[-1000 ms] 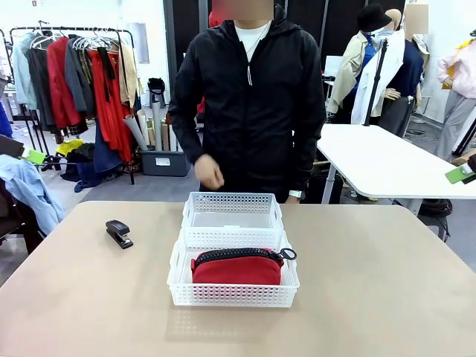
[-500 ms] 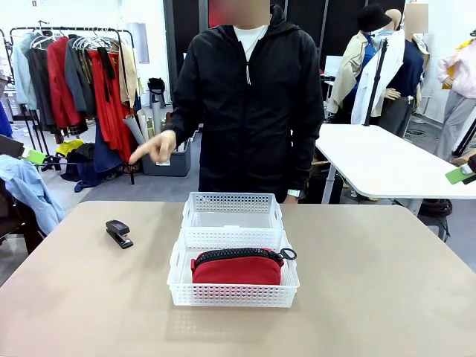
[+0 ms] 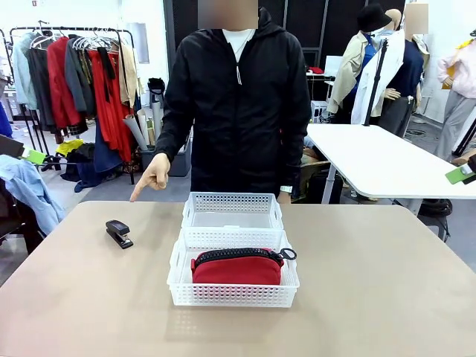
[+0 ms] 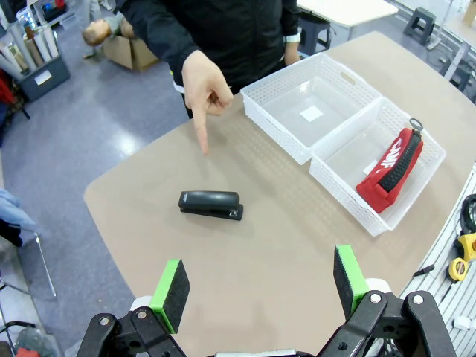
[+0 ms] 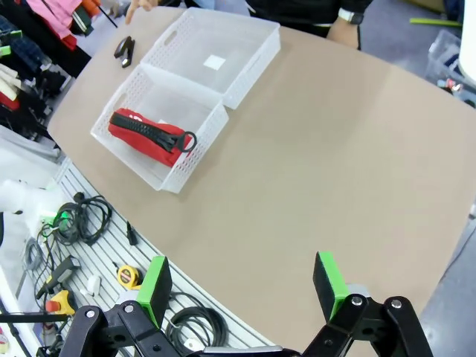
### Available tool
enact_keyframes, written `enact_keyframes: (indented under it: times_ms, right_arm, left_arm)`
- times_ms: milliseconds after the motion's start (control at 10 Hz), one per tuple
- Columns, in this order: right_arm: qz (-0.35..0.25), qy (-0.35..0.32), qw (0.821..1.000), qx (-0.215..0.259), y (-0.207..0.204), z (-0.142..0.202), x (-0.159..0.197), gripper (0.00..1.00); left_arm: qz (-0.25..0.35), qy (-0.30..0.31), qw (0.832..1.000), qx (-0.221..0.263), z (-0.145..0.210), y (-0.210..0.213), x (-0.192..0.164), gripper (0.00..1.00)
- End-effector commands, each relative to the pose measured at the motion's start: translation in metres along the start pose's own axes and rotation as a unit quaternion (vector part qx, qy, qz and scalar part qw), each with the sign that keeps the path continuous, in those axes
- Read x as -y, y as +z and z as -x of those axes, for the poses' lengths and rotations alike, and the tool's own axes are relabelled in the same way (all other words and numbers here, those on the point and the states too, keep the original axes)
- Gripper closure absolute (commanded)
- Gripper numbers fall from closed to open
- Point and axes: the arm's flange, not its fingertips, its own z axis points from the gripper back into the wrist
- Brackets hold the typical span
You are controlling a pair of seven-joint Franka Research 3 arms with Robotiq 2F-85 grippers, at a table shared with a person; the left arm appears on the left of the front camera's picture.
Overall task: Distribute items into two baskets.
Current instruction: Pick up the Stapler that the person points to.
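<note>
Two white lattice baskets stand end to end at the table's middle. The near basket (image 3: 233,291) holds a red pouch (image 3: 236,268) with a black zipper; the far basket (image 3: 232,210) has nothing in it. A small black stapler (image 3: 118,232) lies on the table left of them. The person's hand (image 3: 152,175) points down toward the stapler. In the left wrist view, my left gripper (image 4: 260,286) hangs open high above the stapler (image 4: 211,204) and the baskets (image 4: 338,141). My right gripper (image 5: 242,286) is open too, high over bare table, with the pouch (image 5: 146,137) far off.
The person in a black jacket stands at the table's far edge, right behind the far basket. A white table (image 3: 387,160) is at the back right and a clothes rack (image 3: 82,74) at the back left. Cables and tools (image 5: 82,245) lie on a rail below the near table edge.
The person's hand swung out from the waist to the left and lowered, now pointing down at the stapler. The baskets, pouch and stapler have not moved.
</note>
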Motion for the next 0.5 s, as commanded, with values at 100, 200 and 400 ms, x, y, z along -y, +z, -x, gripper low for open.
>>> enact_keyframes:
  times_ms: [100, 200, 400]
  right_arm:
    - [0.002, 0.0, 1.0, -0.001, 0.0015, -0.002, -0.0006, 0.0]
    - [0.002, 0.0, 1.0, -0.001, 0.0015, -0.002, -0.0006, 0.0]
    - [0.002, 0.0, 1.0, -0.001, 0.0015, -0.002, -0.0006, 0.0]
  left_arm:
    - [0.007, -0.003, 1.0, 0.005, 0.0005, -0.0009, -0.0004, 0.0]
    - [0.007, -0.003, 1.0, 0.005, 0.0005, -0.0009, -0.0004, 0.0]
    - [0.007, -0.003, 1.0, 0.005, 0.0005, -0.0009, -0.0004, 0.0]
